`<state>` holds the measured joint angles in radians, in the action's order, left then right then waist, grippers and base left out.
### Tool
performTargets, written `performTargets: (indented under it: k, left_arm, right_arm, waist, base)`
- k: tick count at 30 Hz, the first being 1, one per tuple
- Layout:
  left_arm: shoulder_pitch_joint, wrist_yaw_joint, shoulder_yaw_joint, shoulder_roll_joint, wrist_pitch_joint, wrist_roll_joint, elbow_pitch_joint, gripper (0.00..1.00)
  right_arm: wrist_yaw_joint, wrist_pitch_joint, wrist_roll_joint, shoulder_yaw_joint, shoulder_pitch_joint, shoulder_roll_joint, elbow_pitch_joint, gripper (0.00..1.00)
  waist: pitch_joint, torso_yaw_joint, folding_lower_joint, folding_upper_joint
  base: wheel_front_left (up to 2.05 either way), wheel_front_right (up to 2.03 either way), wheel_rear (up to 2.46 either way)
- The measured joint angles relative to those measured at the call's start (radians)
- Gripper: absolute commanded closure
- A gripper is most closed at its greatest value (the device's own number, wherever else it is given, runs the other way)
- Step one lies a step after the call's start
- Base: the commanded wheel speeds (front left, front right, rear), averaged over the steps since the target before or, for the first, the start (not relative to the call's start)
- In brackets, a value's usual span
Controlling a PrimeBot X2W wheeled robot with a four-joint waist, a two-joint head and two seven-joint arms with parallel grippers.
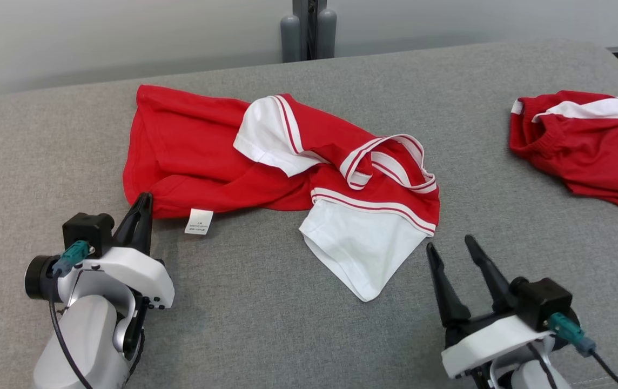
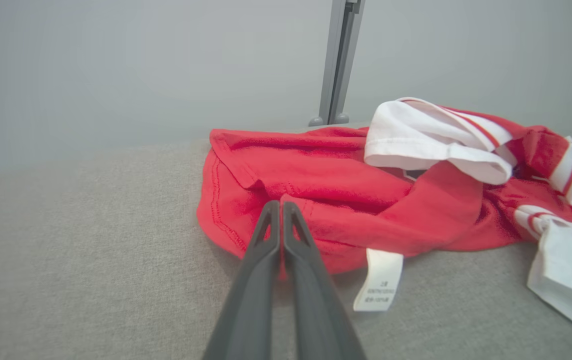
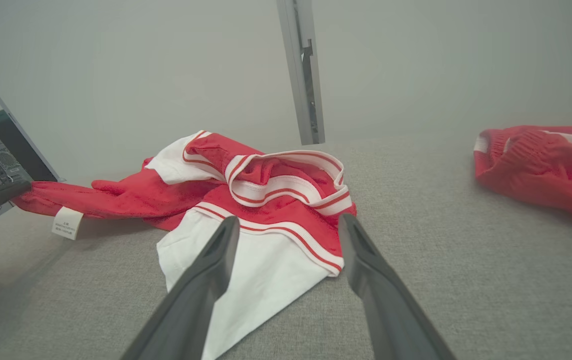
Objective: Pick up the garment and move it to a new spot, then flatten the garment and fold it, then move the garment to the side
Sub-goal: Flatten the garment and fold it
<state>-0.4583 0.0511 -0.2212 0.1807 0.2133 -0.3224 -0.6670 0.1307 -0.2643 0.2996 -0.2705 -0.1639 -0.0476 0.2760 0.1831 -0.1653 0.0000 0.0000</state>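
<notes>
Closest in, the two pale forearms rose from the bottom of the head view, with bare grey fabric-covered surface [image 1: 266, 324] between them. On the left, the left gripper [image 1: 144, 200] had its jaws pressed together on the near-left corner of the crumpled red-and-white knit garment [image 1: 206, 156]. The left wrist view showed the tips lying over the stitched red hem, so they seemed to be pinching it, though how much cloth they held was hard to tell. A small white care label [image 1: 199, 221] hung from that same near hem, just right of the tips. On the right, the right gripper [image 1: 450, 244] held its jaws wide apart and empty, just beside the white sleeve panel but not touching it. In the right wrist view that panel and its striped cuff lay straight ahead between the fingers.

The garment's long axis ran left to right across the surface, red body towards the left arm, twisted collar and sleeves towards the right arm, so each arm had an end within reach. Open room lay in front of the garment and to its left. Well apart to the right lay a second red piece with a white band [image 1: 584, 146]. Beyond the garment, the surface's far edge and a grey upright post [image 1: 309, 32] limited any move away from the robot
</notes>
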Motion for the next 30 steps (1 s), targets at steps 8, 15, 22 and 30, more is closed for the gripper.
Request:
performTargets:
  k: [8, 15, 22, 30]
  left_arm:
    - [0.035, 0.007, 0.046, -0.012, 0.027, -0.064, -0.011, 1.0]
    - [0.044, 0.029, 0.073, -0.009, 0.012, -0.127, -0.036, 1.0]
    - [0.027, 0.045, 0.079, 0.014, -0.019, -0.159, -0.061, 1.0]
    - [-0.002, 0.051, 0.075, 0.032, -0.028, -0.163, -0.074, 1.0]
  right_arm:
    - [0.0, 0.011, 0.061, -0.087, 0.011, 0.0, 0.14, 0.0]
    - [0.0, 0.089, 0.224, -0.191, 0.009, 0.0, 0.195, 0.0]
    - [0.0, 0.142, 0.392, -0.277, -0.022, 0.0, 0.216, 0.0]
    - [0.0, 0.167, 0.581, -0.354, -0.073, 0.0, 0.23, 0.0]
  waist:
    - [-0.043, -0.015, 0.0, 0.0]
    - [-0.064, -0.034, 0.0, 0.0]
    - [-0.056, -0.037, 0.0001, 0.0]
    - [-0.036, -0.038, 0.0, 0.0]
  base:
    - [0.0, 0.0, 0.0]
    - [0.0, 0.0, 0.0]
    - [0.0, 0.0, 0.0]
    - [0.0, 0.0, 0.0]
